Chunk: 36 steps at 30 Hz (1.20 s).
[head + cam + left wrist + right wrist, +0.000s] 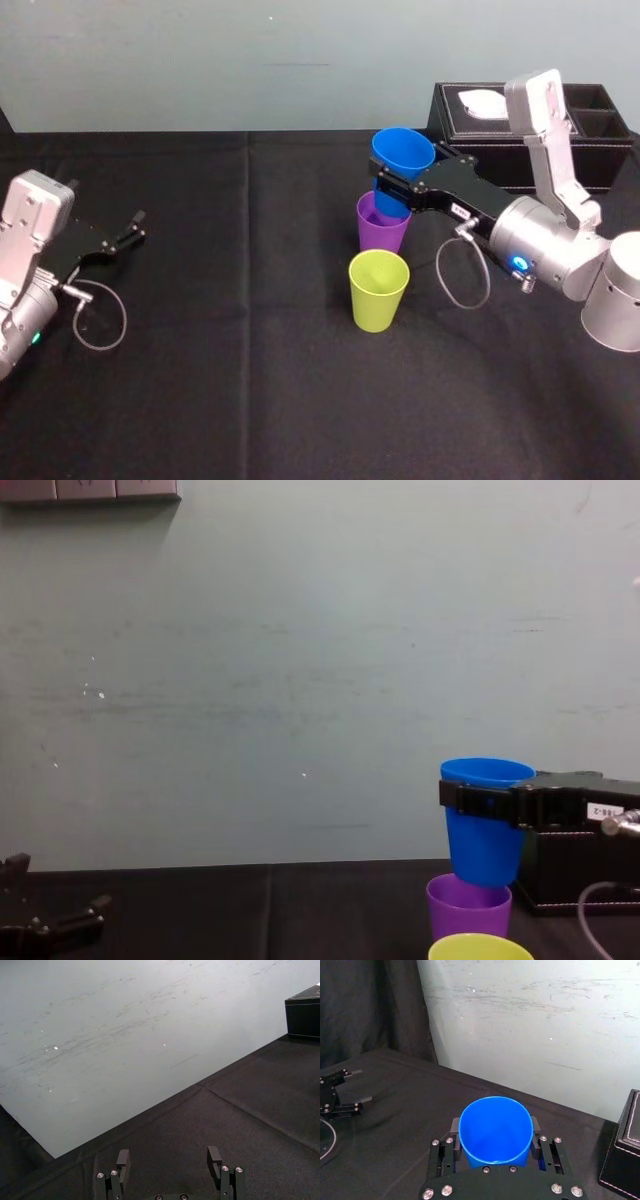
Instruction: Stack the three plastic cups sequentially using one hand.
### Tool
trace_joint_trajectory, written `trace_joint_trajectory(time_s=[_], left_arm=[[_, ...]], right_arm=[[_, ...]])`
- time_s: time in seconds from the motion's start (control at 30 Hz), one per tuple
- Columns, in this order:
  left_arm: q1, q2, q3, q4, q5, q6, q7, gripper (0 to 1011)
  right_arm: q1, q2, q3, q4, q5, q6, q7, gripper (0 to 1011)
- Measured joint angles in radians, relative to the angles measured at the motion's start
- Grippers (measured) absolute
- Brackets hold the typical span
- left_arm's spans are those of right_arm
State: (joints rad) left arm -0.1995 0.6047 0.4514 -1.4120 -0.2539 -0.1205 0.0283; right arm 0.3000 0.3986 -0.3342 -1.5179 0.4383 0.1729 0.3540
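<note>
R gripper (390, 188) clamped on blue cup (402, 153); purple cup (383, 236) directly under, yellow-green cup (378, 290) near. L gripper (134, 226) idle well apart, wide.

black flat-jawed right gripper (392, 190) reaches forward, clamping a blue plastic cup (403, 152); black left gripper (131, 228) sits parked, fingers apart.

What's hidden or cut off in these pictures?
1. Chest view: whether the blue cup's base has entered the purple cup or hangs just above its rim; the two are too close to tell.
2. Head view: the right gripper and blue cup cover part of the purple cup's rim.
3. Chest view: the yellow-green cup's body is cut off by the bottom edge.
The left gripper is parked, open, at the table's left.
</note>
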Motion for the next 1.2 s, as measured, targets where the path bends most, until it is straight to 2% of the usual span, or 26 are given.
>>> trace_joint_trajectory(time_s=[0.5,1.2], left_arm=[[0.000,0.000,0.000,0.000,0.000,0.000,0.000,1011],[0.000,0.000,0.000,0.000,0.000,0.000,0.000,1011]], right_arm=[[0.037,-0.024,-0.025,0.048,-0.022,-0.004,-0.001,744],[0.051,-0.049,-0.034,0.096,-0.039,-0.009,-0.001,744]])
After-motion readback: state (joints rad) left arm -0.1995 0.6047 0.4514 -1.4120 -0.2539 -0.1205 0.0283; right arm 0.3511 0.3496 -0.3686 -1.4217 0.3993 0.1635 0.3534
